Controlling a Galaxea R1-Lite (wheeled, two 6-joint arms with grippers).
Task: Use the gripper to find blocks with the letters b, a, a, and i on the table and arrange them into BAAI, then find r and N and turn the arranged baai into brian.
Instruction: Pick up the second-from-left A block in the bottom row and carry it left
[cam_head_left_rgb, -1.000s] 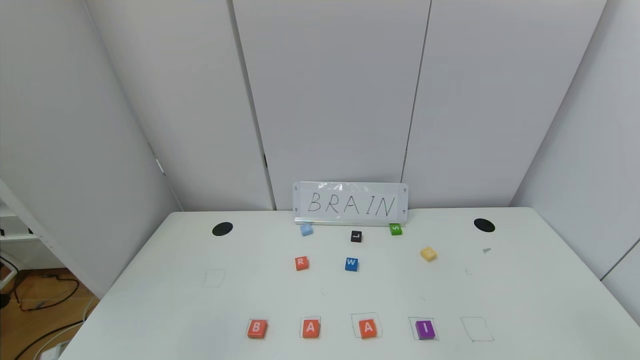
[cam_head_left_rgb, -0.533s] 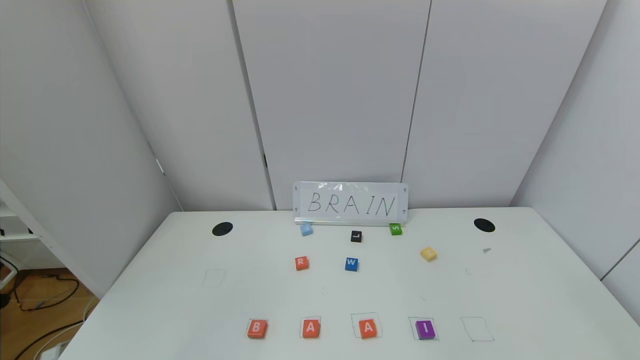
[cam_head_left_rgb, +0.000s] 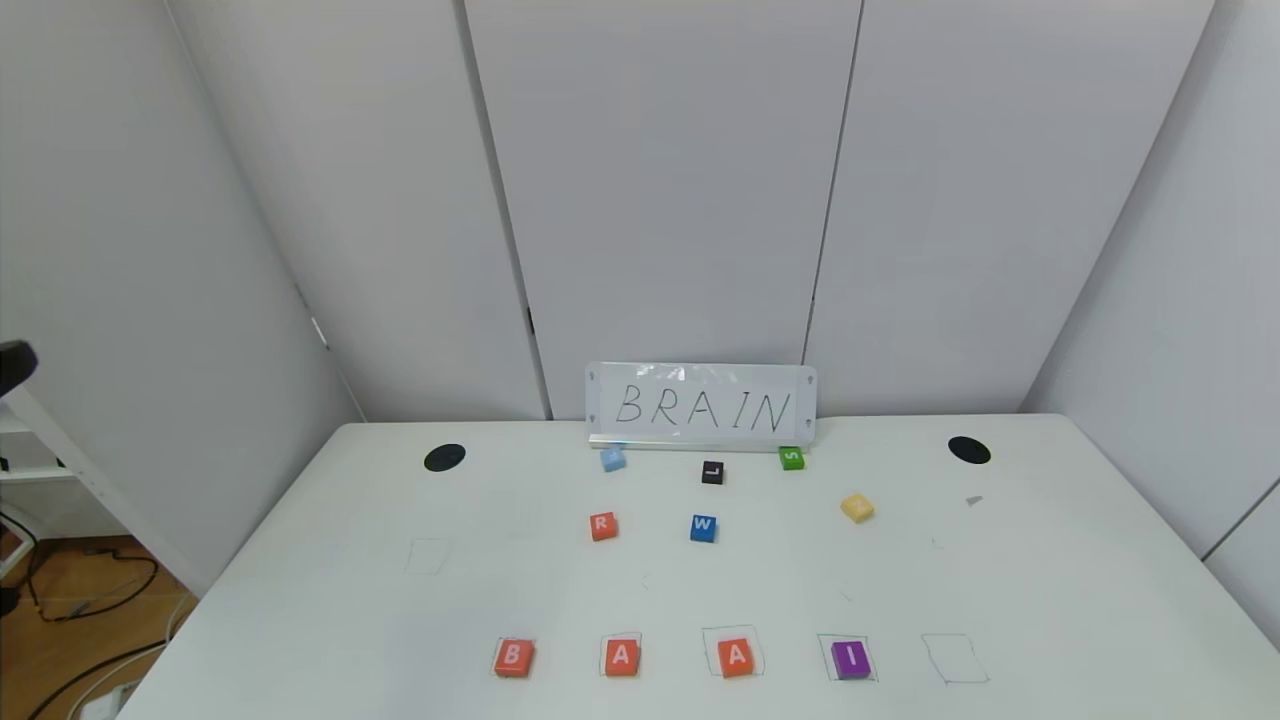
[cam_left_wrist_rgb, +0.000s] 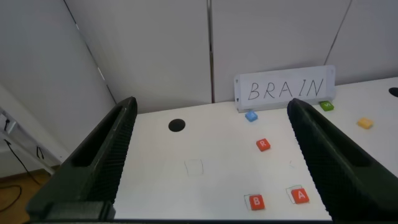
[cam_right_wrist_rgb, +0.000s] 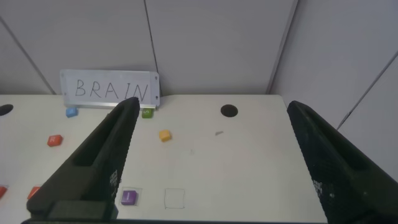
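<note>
Both grippers have their fingers spread wide with nothing between them: the left gripper (cam_left_wrist_rgb: 208, 158) and the right gripper (cam_right_wrist_rgb: 208, 158) each hang back off the near edge of the table (cam_head_left_rgb: 300, 560), looking out over it, and only the left one's tip just reaches into the head view. On the table nothing has shifted over the last second; the only new thing is that dark tip (cam_head_left_rgb: 15, 365) at the far left edge of the view, off the table.

Along the near edge the blocks (cam_head_left_rgb: 680, 658) read B, A, A, I, left to right, each in or by a pen-drawn square, with one empty square (cam_head_left_rgb: 955, 658) to the right of the I. So the first word looks finished. Farther back lie the red R (cam_head_left_rgb: 603, 526), beside the blue W (cam_head_left_rgb: 703, 528), and the yellow N (cam_head_left_rgb: 857, 508) off to the right, both untouched. The sign (cam_head_left_rgb: 700, 408) at the back reads BRAIN.
</note>
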